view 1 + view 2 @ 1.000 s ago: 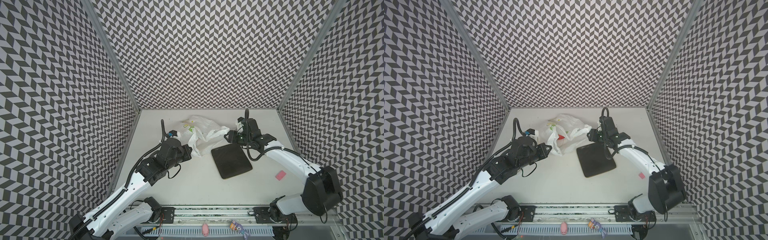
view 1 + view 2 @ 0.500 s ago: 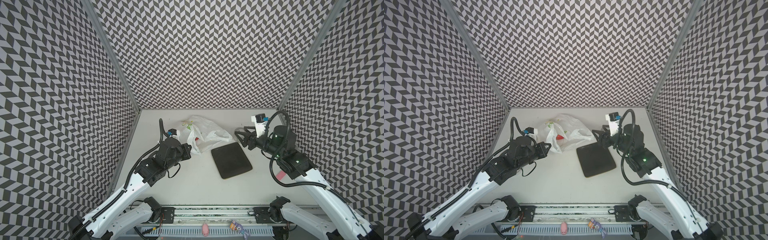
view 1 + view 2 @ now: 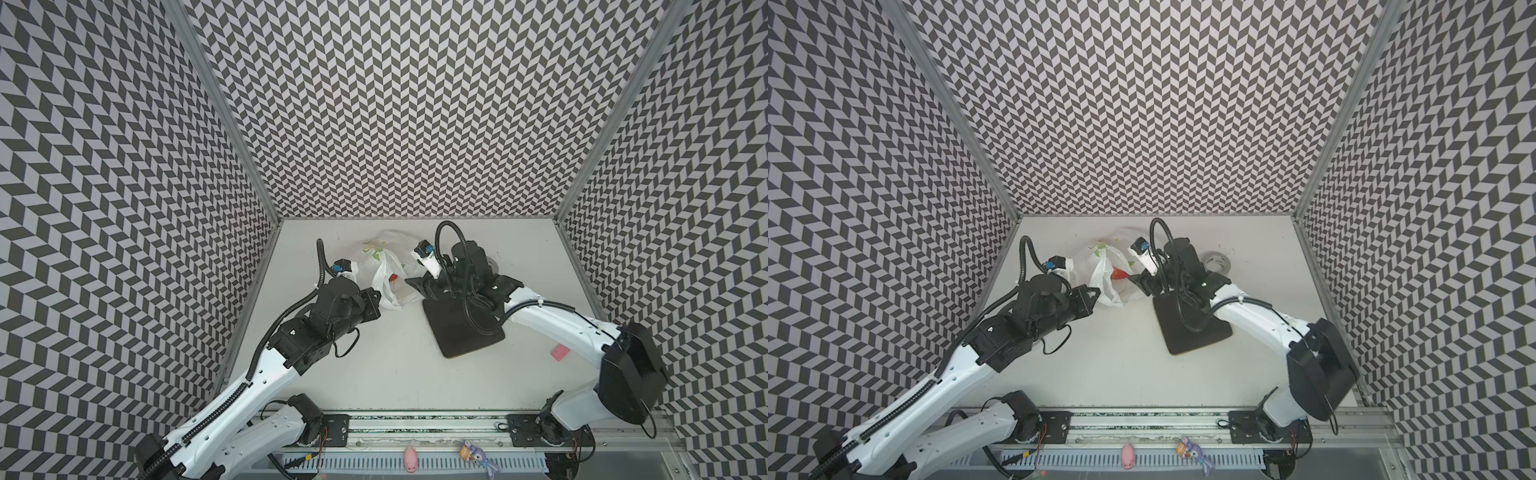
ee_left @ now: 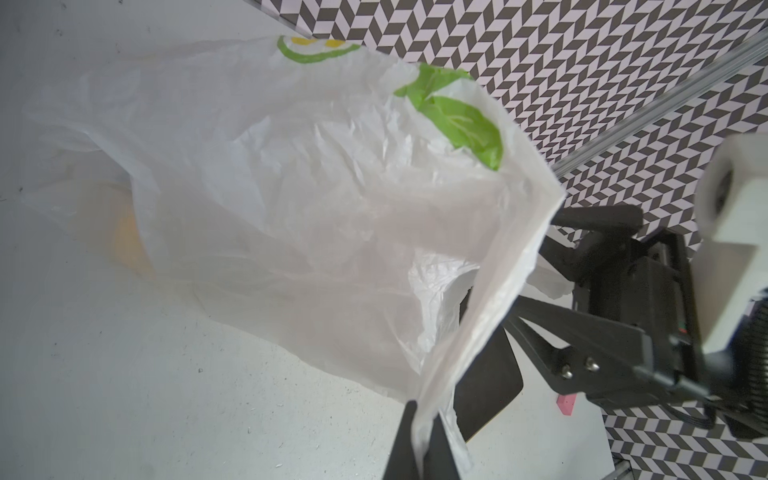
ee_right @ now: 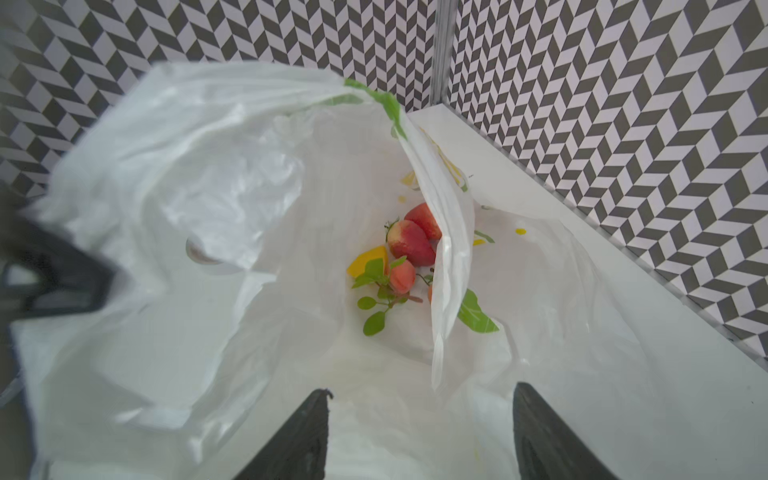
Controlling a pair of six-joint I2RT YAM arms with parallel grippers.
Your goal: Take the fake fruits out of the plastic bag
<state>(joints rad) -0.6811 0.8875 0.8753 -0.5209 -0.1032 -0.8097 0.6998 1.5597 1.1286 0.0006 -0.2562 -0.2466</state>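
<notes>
The white plastic bag [image 3: 384, 270] [image 3: 1106, 282] lies on the table between my arms, its mouth held up. My left gripper [image 4: 422, 419] [image 3: 1094, 295] is shut on the bag's handle strip and pulls it taut. My right gripper [image 5: 419, 395] [image 3: 417, 286] stands open at the bag's mouth with only plastic beneath its fingers. Deep inside lie the fake fruits: two red strawberries [image 5: 411, 243], a yellow lemon [image 5: 368, 259] with green leaves and a small pink-orange peach [image 5: 402, 277]. One strawberry [image 3: 1120, 273] shows through the opening in a top view.
A dark square tray [image 3: 461, 332] [image 3: 1196, 332] lies right of the bag, partly under my right arm. A small pink block [image 3: 560, 353] sits near the right wall, a tape roll [image 3: 1217, 262] behind my right arm. Patterned walls close three sides.
My right arm swung away from the bag's right edge, then came back to its mouth with jaws wider. The left gripper kept its hold, and the bag's mouth now stands more open.
</notes>
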